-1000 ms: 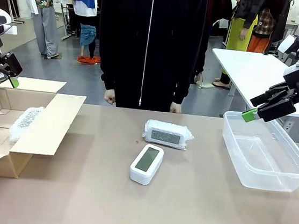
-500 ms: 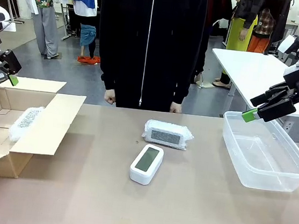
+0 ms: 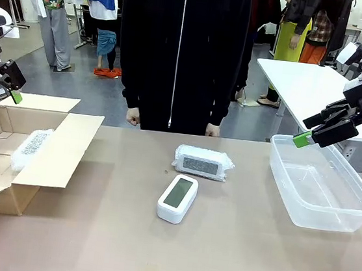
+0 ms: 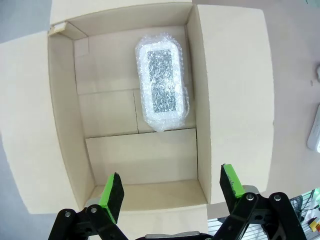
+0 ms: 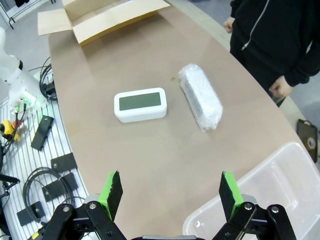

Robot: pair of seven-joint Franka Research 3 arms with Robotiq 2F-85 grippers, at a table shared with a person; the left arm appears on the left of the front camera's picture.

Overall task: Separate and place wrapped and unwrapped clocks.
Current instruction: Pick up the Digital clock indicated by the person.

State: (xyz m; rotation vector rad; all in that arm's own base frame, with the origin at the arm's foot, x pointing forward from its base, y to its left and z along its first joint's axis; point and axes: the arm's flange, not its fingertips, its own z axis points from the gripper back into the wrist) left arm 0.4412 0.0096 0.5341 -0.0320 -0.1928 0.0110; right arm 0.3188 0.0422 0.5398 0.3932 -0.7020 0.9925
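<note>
Front view: the left claw [image 3: 9, 90] hangs open above the far left corner of the cardboard box [image 3: 58, 154], holding nothing, and the right claw [image 3: 306, 135] hangs open and empty over the far rim of the clear plastic tub [image 3: 318, 220]. One wrapped clock [image 3: 30, 148] lies inside the box. A second wrapped clock [image 3: 203, 162] and the bare clock [image 3: 178, 198] lie near each other at mid-table, apart and untouched, in front of the person [image 3: 177, 50] standing at the far edge. By this layout, one of three clocks appears sorted. The second wrapped one presumably belongs in the box and the bare one in the empty tub, so about two thirds of the work is left. Left wrist view: the left claw [image 4: 171, 190], fingers spread wide, looks straight down into the box, where the wrapped clock [image 4: 161, 80] lies flat against one wall. Bare cardboard floor beside it leaves room for another, though the upright walls and splayed flaps narrow the approach. Right wrist view: the right claw [image 5: 170, 192], fingers wide apart, looks across the table [image 5: 100, 65] at the bare clock [image 5: 141, 105] and the wrapped clock [image 5: 200, 97]. A strip of bare table separates them, so either could probably be grasped alone. The tub's rim [image 5: 270, 200] sits just beneath the claw, and the person's hand [image 5: 280, 89] rests near the table edge beyond the wrapped clock, which a reach should avoid.
</note>
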